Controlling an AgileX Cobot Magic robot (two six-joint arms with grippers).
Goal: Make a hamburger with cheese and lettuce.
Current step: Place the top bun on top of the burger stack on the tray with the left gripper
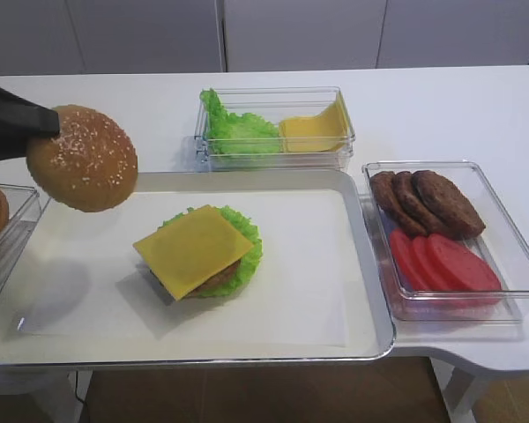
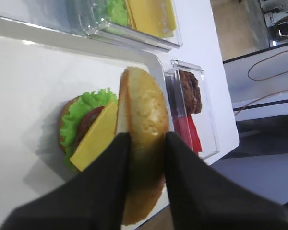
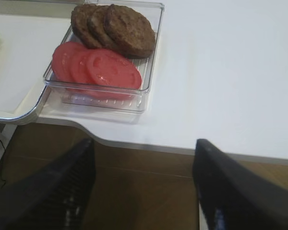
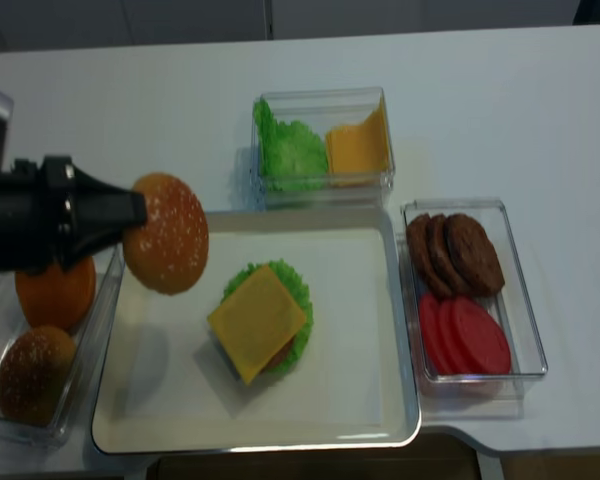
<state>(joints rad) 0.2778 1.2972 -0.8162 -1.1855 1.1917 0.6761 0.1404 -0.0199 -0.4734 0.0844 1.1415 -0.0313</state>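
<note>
On the tray (image 1: 335,198) lies an open stack: frilly green lettuce (image 1: 251,245), a brown patty (image 1: 222,277) and a square yellow cheese slice (image 1: 194,247) on top. My left gripper (image 1: 51,123) is shut on a round sesame-seeded bun top (image 1: 84,159) and holds it on edge in the air, up and left of the stack. In the left wrist view the fingers clamp the bun (image 2: 141,110) on both sides, with the cheese (image 2: 93,139) and lettuce (image 2: 79,117) below. My right gripper (image 3: 144,153) is open and empty, beyond the table's front edge.
A clear bin (image 1: 273,154) behind the tray holds a lettuce clump and bent cheese slices. A bin (image 1: 511,238) on the right holds dark patties (image 1: 428,201) and tomato slices (image 1: 441,264). A bin (image 4: 40,425) on the left holds more buns.
</note>
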